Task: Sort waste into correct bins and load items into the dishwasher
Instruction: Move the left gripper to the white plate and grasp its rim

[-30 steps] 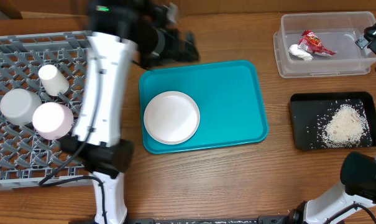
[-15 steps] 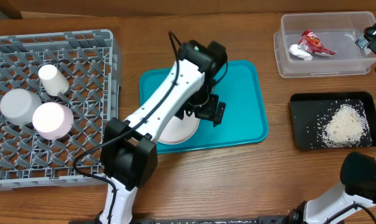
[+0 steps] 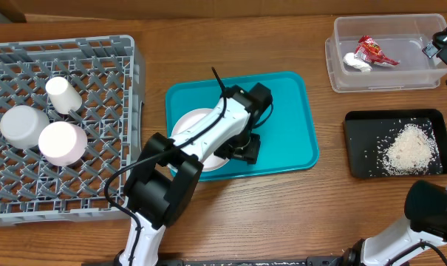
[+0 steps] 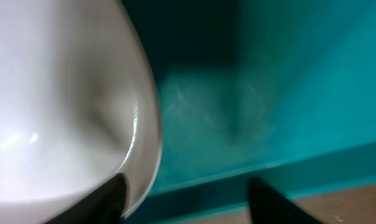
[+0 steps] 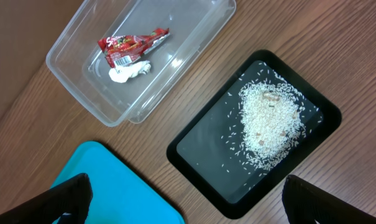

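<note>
- Left gripper, jaws partly apart, straddles the rim of the round white plate on the teal plastic tray.
- Right gripper hangs wide, empty.

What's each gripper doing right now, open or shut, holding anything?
Left gripper: open, straddling the rim of the white plate, not clamped.
Right gripper: open, empty.

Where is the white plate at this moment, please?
In the overhead view the white plate lies on the left half of the teal tray, right of the grey rack, partly under the left arm.
</note>
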